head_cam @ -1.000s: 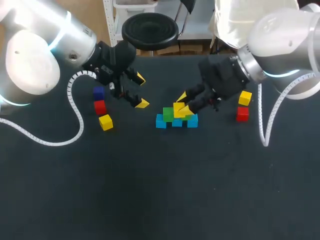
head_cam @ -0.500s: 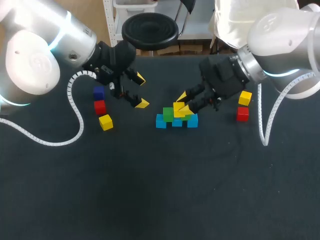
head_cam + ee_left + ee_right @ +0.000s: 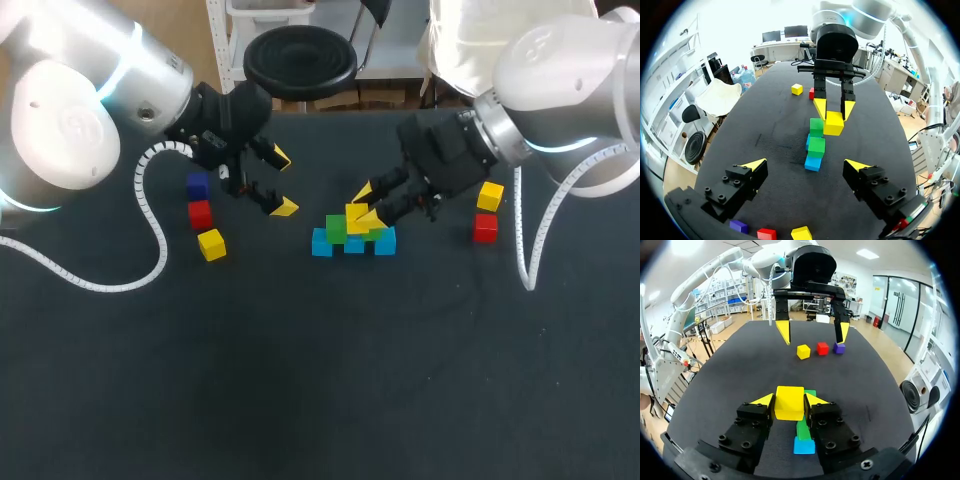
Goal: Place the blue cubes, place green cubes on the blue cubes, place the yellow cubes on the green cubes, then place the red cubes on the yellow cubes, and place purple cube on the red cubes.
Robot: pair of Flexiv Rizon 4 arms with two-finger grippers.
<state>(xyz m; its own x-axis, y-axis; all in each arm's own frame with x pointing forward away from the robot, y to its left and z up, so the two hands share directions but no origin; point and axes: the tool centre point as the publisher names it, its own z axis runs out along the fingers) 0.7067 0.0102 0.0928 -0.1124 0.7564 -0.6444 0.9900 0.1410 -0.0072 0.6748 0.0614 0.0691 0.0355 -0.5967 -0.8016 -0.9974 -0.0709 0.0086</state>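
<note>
1. Yellow-tipped, the right claw [image 3: 364, 207] is clenched on a yellow plastic cube [image 3: 789, 402], with one finger pressed to each of two opposite sides.
2. The held cube is over a short row of three light-blue cubes [image 3: 321, 243], which carries two green cubes [image 3: 336, 229] on top. It sits above the level of the green ones, but I cannot tell whether it touches them.
3. The row lies on the far half of the black tabletop [image 3: 300, 380], about midway between its left and right edges.
4. The left claw [image 3: 283, 182] is released, with its fingers spread wide. It hangs above the tabletop on the left-edge side of the row and apart from it, facing the right claw across the row.
5. Toward the left edge, three loose cubes lie in a line running from far to near: a purple cube [image 3: 197, 186], a red cube [image 3: 200, 213] just beside it, and a second yellow cube [image 3: 211, 244] closest to the near edge.
6. Toward the right edge, a third yellow cube [image 3: 490, 196] lies just beyond a second red cube [image 3: 485, 228]. Both are near the right arm and well apart from the row.
</note>
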